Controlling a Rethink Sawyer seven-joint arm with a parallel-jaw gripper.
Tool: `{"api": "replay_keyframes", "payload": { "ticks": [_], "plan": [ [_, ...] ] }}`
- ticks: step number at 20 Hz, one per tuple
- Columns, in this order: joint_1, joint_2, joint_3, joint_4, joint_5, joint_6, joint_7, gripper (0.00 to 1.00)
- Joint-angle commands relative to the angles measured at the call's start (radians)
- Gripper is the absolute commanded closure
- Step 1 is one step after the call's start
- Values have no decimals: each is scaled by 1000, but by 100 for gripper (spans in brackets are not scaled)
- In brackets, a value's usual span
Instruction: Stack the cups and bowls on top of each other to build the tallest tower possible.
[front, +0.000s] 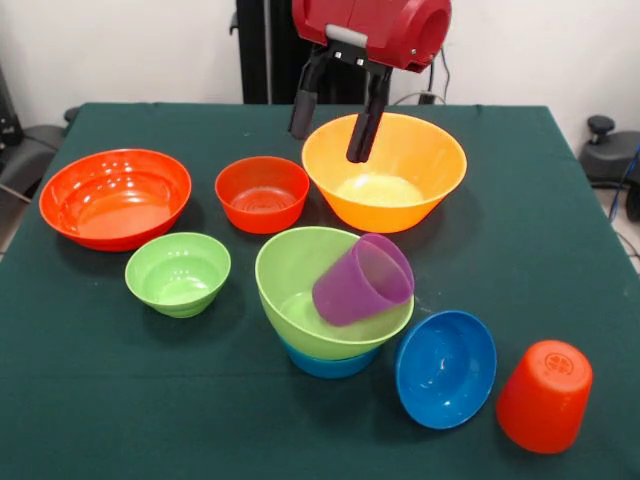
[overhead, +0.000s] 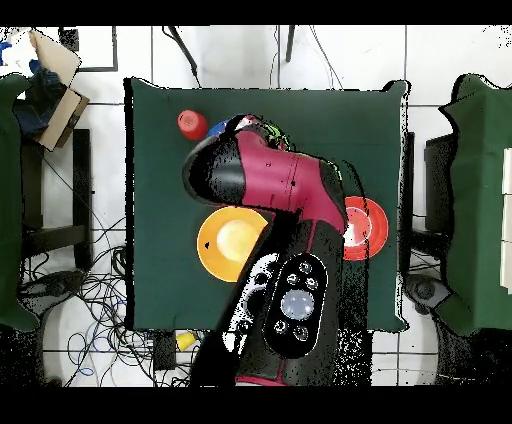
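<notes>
a glossy red arm shell with black sections, a grey bracket, and two dark-fingered gripper prongs.

Glossy round plastic bowls: seven are counted — one yellow-orange, two red-orange, two light green, one light blue, one dark blue.
Tapered plastic cups: two are counted — one purple, one orange-red.

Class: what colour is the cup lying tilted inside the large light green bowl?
Purple: the small tapered plastic cup, clearest in the front view.

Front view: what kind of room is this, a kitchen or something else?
Probably a robotics lab, not a kitchen. A red robot arm with a gripper hangs over a green-clothed table of plastic bowls, such as the yellow-orange bowl, and loose cables trail across the tiled floor.
</notes>
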Motion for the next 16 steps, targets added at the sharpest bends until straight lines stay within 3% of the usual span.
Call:
{"api": "replay_keyframes", "payload": {
  "ticks": [1,5,10,16],
  "plan": [
    [-276,-114,414,131,-45,220,-512,0],
    [-304,-102,456,146,-75,223,-483,0],
    [-368,-114,537,239,-90,210,-490,0],
    [-380,-96,545,283,-121,157,-463,0]
  ]
}}
